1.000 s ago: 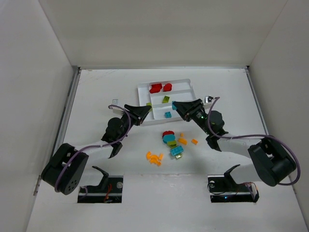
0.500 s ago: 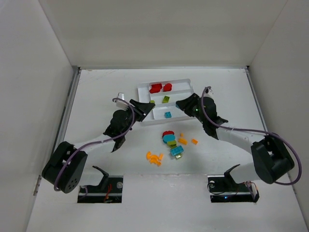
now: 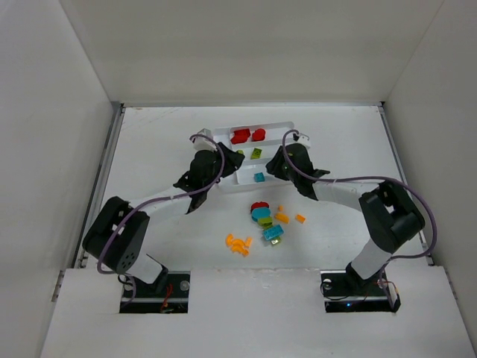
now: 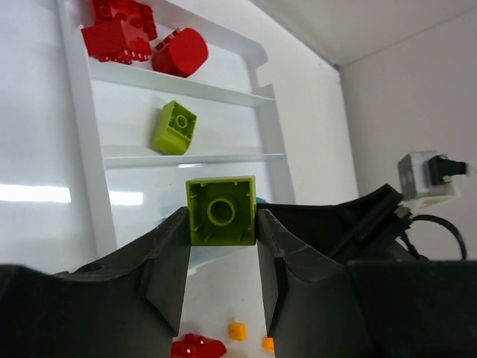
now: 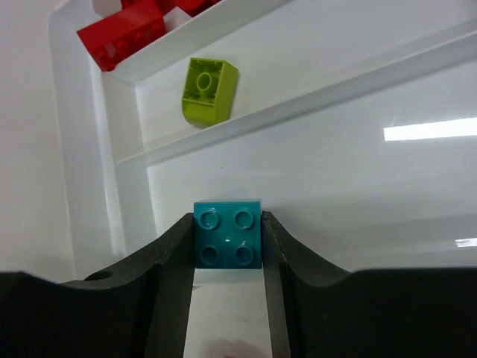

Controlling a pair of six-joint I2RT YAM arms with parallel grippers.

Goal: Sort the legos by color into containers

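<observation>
Behind the lime brick [image 4: 220,211] between the left jaws, only a teal sliver [image 4: 260,200] shows. Between their bases, a red piece [image 4: 195,347] is cut by the bottom edge. Beyond the teal brick [image 5: 228,234] in the right jaws, red bricks [image 5: 123,30] are cut by the top edge.

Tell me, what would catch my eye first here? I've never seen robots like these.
At a white tray the left gripper pinches a lime green brick and the right gripper a teal brick. Red bricks sit in the tray's farthest slot, and a loose pile of orange, teal and red bricks lies on the table on the near side of the tray.
</observation>
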